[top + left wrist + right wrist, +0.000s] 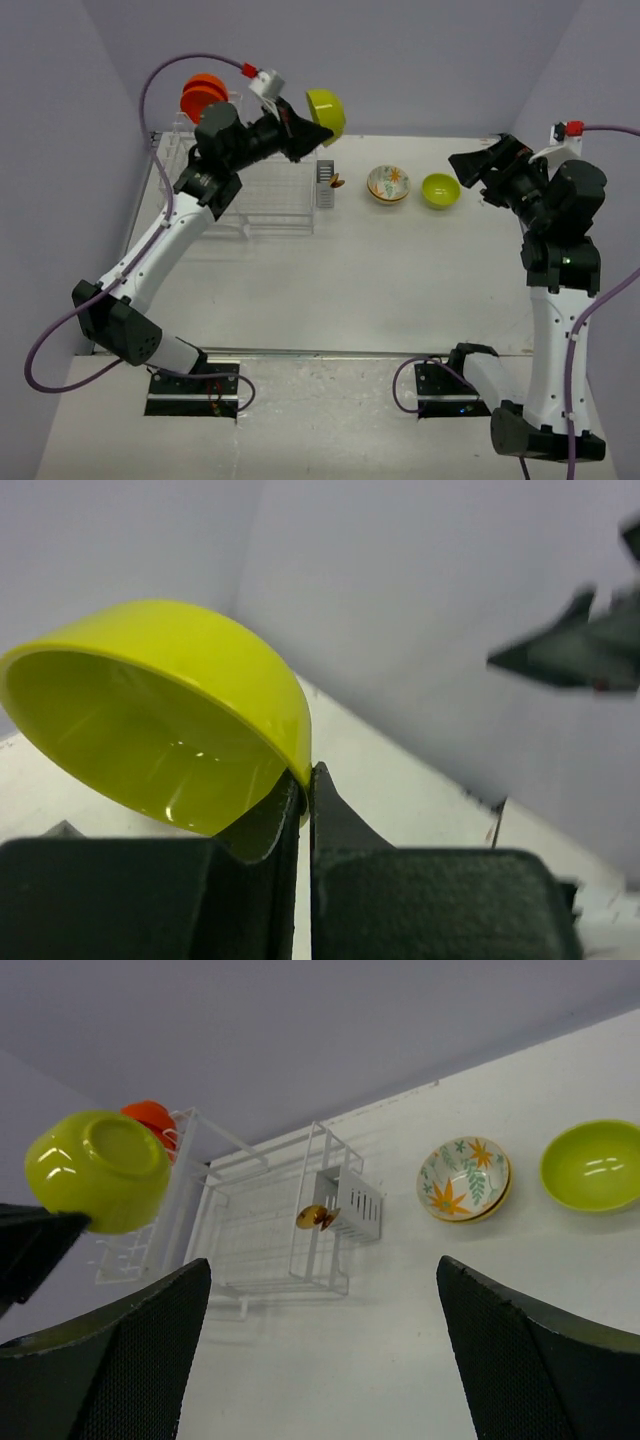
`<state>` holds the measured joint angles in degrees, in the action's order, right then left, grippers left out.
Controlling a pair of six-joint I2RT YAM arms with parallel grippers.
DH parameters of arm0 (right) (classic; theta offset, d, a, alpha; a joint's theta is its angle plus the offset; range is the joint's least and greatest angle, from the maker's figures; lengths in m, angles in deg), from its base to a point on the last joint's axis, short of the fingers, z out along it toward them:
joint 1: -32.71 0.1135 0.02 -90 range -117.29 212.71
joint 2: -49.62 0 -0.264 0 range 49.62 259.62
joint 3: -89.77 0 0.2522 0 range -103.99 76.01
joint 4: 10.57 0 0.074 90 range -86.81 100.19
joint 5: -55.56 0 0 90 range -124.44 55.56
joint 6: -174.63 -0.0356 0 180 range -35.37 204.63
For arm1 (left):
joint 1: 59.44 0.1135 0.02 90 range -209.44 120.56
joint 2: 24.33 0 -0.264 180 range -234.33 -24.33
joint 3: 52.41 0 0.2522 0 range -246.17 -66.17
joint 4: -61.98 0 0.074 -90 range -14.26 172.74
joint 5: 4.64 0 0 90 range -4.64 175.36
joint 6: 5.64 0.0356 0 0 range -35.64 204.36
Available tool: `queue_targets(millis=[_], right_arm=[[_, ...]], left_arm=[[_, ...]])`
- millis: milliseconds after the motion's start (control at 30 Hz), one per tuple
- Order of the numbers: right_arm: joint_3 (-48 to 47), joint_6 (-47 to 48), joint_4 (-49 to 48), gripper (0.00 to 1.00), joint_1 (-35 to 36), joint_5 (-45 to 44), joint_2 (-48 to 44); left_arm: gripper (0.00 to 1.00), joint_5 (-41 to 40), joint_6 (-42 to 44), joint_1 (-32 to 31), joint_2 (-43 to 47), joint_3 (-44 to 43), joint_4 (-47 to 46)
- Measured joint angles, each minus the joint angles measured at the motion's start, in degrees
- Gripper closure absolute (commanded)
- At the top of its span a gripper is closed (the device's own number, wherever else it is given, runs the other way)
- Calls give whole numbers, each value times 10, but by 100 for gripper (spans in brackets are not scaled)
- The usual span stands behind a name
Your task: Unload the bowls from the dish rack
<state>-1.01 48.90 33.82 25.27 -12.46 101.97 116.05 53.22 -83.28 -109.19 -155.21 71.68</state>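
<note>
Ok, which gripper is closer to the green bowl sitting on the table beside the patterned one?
Right. The right gripper, open, hovers just beside the green bowl. The left gripper is far off by the dish rack, pinching the rim of a raised lime bowl.

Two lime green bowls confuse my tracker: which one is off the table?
The raised lime bowl, rim pinched by the left gripper, tipped, by the dish rack. The other lime bowl sits upright on the table beside the patterned bowl.
</note>
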Motion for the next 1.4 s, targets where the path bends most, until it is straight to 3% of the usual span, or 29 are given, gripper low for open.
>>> queue_targets(millis=[167, 267, 467, 733, 1000, 1067, 1200, 1300, 1400], right_arm=[[-46, 43, 65, 5, 43, -11, 76], [-82, 77, 118, 5, 119, -48, 129], [-100, 115, 190, 11, 208, -104, 191], [-106, 139, 241, 30, 260, -161, 239], [-98, 153, 266, 39, 277, -197, 250], [-95, 155, 268, 49, 279, -199, 264], [-90, 160, 272, 82, 284, -210, 291], [-84, 174, 283, 100, 285, -232, 304], [-81, 180, 284, 100, 287, -241, 308]], left_arm=[[100, 58, 218, -115, 3, 91, 56], [100, 81, 322, -176, 3, 130, 113], [100, 52, 489, -266, -44, 67, 237], [100, -10, 580, -291, -109, -1, 341], [100, -89, 621, -307, -157, -64, 417], [100, -104, 628, -315, -159, -71, 425], [100, -121, 639, -327, -160, -83, 433], [100, -131, 651, -332, -162, -98, 440], [100, -136, 659, -333, -162, -106, 444]])
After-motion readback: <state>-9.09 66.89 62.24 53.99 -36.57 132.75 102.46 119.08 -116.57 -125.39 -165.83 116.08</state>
